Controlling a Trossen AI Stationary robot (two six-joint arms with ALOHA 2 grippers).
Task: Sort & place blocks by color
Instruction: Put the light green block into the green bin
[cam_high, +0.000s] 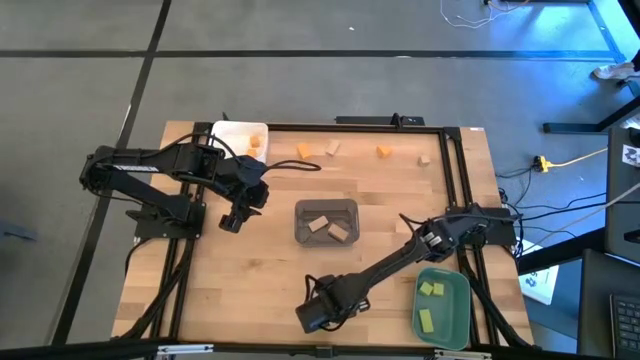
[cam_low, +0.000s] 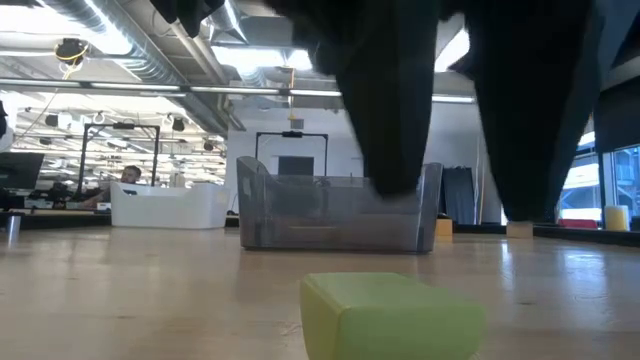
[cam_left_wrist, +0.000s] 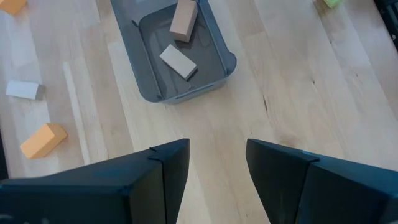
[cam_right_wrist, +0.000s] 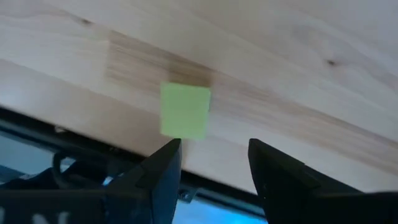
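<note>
Yellow-green block: a small light yellow-green cube (cam_right_wrist: 185, 111) lies flat on the pale wooden table (cam_high: 260, 260), close to its near edge. It sits just ahead of the right claw's fingertips, untouched.
Right claw: the right gripper (cam_right_wrist: 213, 163) hangs low over the table's near edge with its two dark fingers set apart and nothing between them.
Green tray: a teal oval tray (cam_high: 460, 290) lies off to the side of the right claw, by that arm's base, with three yellow-green pieces (cam_high: 430, 289) in it.
Grey tray: a grey rectangular tray (cam_left_wrist: 224, 59) sits mid-table, between the two claws, holding two pale tan wooden blocks (cam_left_wrist: 178, 61).
Left claw: the left gripper (cam_left_wrist: 217, 165) hovers beside the grey tray, fingers parted, empty.
White tray: a white tray (cam_high: 232, 133) lies behind the left claw at the far corner, with two orange pieces (cam_high: 257, 143) inside.
Loose blocks: orange cubes (cam_high: 304, 151) and tan pieces (cam_high: 332, 148) lie scattered along the far side, well apart from both claws.
</note>
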